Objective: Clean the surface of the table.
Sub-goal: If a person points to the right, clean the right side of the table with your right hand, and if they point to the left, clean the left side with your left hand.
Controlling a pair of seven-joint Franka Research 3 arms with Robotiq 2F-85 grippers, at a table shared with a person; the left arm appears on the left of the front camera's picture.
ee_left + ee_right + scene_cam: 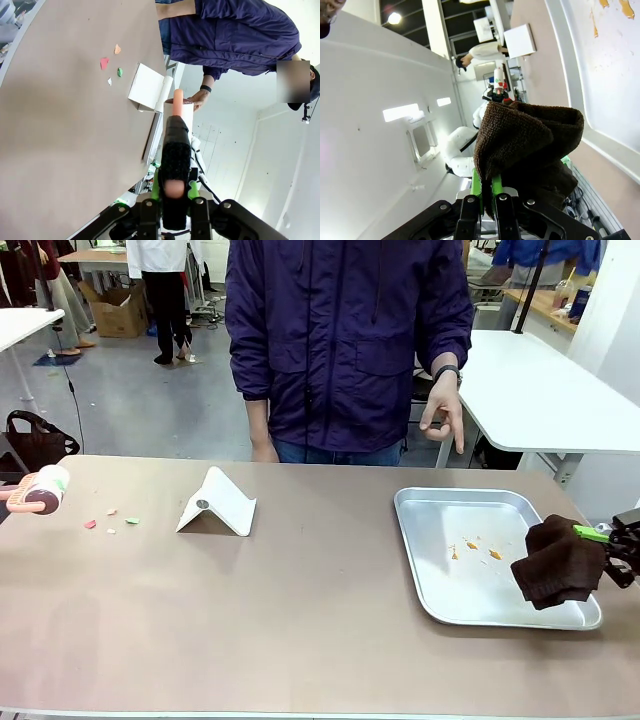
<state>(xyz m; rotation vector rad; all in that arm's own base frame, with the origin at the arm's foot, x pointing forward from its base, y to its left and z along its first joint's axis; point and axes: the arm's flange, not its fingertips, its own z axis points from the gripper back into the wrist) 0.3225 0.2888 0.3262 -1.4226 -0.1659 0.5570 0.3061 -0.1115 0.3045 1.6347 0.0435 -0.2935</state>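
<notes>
Currently the left gripper (174,190) is clamped on the dark handle of a lint roller (40,490), jaws closed tight against it. The roller sits at the left edge of the table (300,620), white roll pointing inward, well above the surface, not touching the top. A small green mark on the roll is too small to read.

Right gripper (486,182): jaws closed, pinching a dark brown cloth (555,562). The cloth hangs bunched in front of the green pads, over the right side of a silver tray (450,580). Whether the cloth touches the tray cannot be told.

Person's hand (440,415): hanging at the far side of the table, fingers loosely curled with one or two pointing down, holding nothing and touching nothing. A dark watch (447,371) is on that wrist.

Table: the brown top spans the whole front view. On it, left of centre, stands a white folded card (220,502), tent-shaped. A few small coloured scraps (110,520), red, pale and green, lie between the card and the roller. The tray rests on the right part of the table, with a few orange crumbs (472,545) near its middle.
</notes>
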